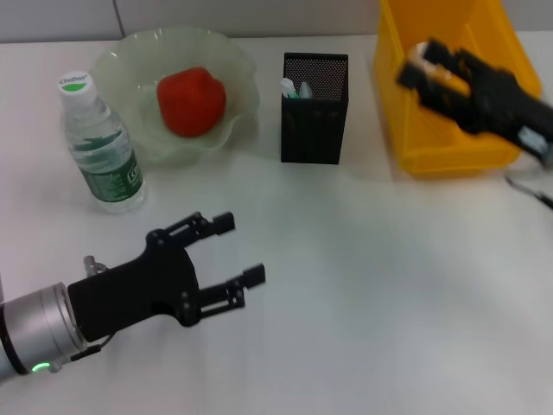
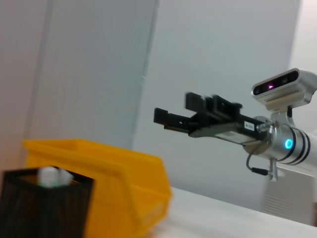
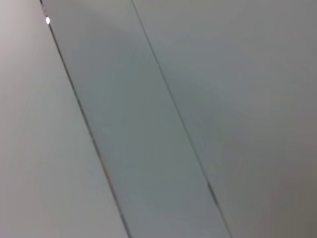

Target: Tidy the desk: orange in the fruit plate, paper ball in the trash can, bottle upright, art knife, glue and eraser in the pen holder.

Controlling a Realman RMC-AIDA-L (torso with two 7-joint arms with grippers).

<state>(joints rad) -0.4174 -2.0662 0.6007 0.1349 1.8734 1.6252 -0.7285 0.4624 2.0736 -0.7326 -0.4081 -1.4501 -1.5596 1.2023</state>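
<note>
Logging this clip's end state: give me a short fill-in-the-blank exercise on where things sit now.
1. The orange lies in the ____.
2. The bottle stands ____ beside the fruit plate.
3. The right end effector hangs over the ____.
4. The left end effector is ____, holding nothing.

Missing words: fruit plate; upright; trash can; open

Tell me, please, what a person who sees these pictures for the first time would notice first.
The bright yellow trash can at the table's far right stands out first, with the right gripper hanging over it. Next comes the red-orange orange lying in the pale-green fruit plate at the far left, with the bottle upright beside it. The black left gripper hovers with open jaws above the near table.
</note>
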